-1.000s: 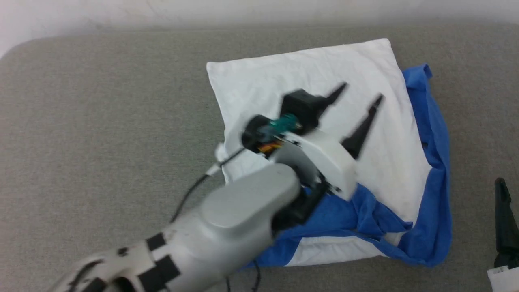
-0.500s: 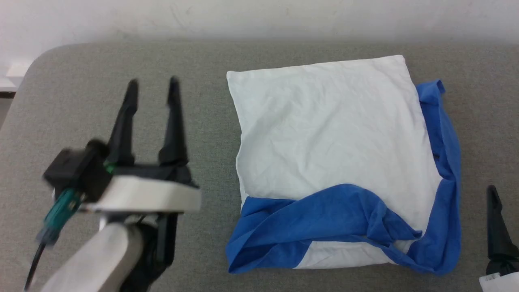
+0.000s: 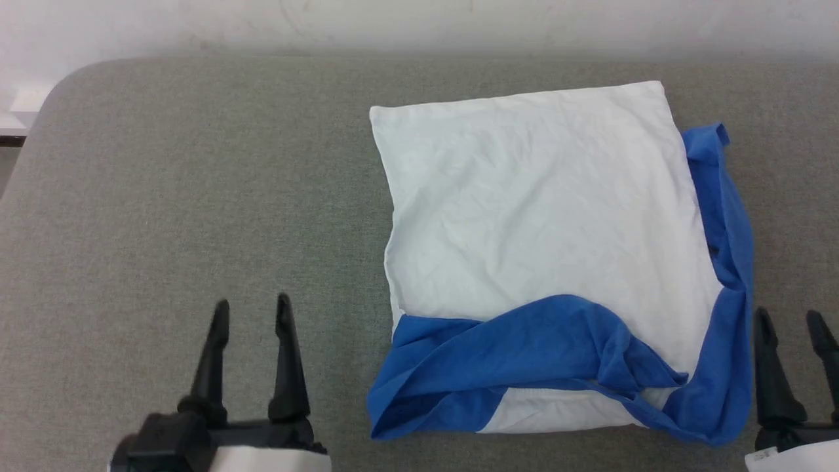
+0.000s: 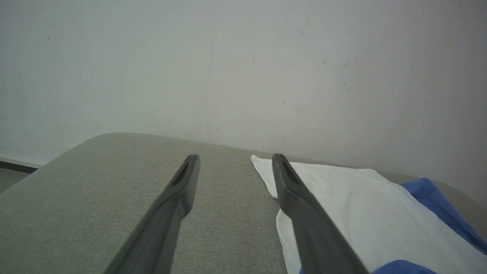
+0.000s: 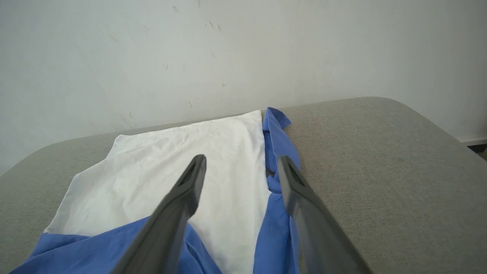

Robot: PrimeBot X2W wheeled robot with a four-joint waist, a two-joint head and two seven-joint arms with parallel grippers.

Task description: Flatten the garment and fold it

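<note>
The garment (image 3: 544,223) lies folded into a rough white square on the grey table (image 3: 196,183), right of centre. Blue sleeve fabric (image 3: 524,360) is bunched along its near edge and runs up its right side. My left gripper (image 3: 252,307) stands open at the lower left, well clear of the cloth, nothing between its fingers. My right gripper (image 3: 790,317) is open at the lower right, just beside the blue edge. In the left wrist view the garment (image 4: 365,205) sits right of the left gripper (image 4: 235,156). In the right wrist view the garment (image 5: 171,171) lies ahead of the right gripper (image 5: 240,158).
A pale wall (image 3: 419,26) runs behind the table's far edge. The table's rounded far-left corner (image 3: 65,78) shows, with a dark strip of floor beyond it. Bare grey surface stretches left of the garment.
My left arm has drawn back off the garment, swinging left and down to the lower left corner. The right gripper has come further into view. The camera has shifted a little.
</note>
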